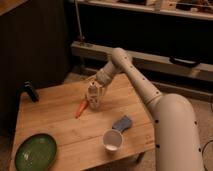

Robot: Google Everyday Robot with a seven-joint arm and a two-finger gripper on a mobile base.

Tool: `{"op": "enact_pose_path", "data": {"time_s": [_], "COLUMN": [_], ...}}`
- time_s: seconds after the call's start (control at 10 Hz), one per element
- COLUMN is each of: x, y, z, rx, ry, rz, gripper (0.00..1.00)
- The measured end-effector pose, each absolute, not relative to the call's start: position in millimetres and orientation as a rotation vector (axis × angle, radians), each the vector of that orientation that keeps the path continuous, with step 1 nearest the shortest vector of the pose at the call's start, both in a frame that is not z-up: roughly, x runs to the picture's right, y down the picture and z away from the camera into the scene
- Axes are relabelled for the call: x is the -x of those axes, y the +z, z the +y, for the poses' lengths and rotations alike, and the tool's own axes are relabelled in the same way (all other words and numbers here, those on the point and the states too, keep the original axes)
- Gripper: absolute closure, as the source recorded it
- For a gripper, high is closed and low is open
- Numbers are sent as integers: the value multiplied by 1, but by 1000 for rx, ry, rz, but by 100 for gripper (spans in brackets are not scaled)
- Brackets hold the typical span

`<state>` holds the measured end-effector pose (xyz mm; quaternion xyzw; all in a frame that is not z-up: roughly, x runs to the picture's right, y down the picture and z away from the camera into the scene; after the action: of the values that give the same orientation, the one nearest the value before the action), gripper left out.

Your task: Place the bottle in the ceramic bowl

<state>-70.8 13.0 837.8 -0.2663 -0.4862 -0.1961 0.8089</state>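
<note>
- On the wooden worktop (55, 120), toward the middle of its far half: the bottle (93, 101), pale, upright, base on the wood.
- Right at the bottle's upper part, reaching down from behind and to the right: the end effector (96, 89), on a white arm (140, 87) stretched out over the far right corner.
- Impossible to tell how far the end effector is open, or whether it has hold of the bottle; at the least it is close against the bottle's top.
- Just beside the bottle's foot, on the left: an orange carrot-like stick (81, 108), flat on the wood, slanting toward the near left.
- At the near left corner, well apart from the bottle: the ceramic bowl (36, 152), green, wide and shallow, nothing in it.
- Near the front edge on the right: a white cup (112, 140), upright, mouth open to the top.
- Just behind the cup, close by or touching: a small blue-grey pad (122, 123), lying flat.
- At the far left edge: a dark object (30, 92), too dim to name.
</note>
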Motion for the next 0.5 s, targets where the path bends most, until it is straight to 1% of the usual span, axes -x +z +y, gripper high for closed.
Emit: {"op": "enact_pose_path", "data": {"time_s": [0.3, 0.4, 0.5], "x": [70, 70, 68], "y": [847, 849, 851], "z": [20, 22, 23], "rx": [558, 556, 557], "ry": [-385, -375, -364], "rz": [-1094, -1105, -1120], "gripper": [59, 67, 79]}}
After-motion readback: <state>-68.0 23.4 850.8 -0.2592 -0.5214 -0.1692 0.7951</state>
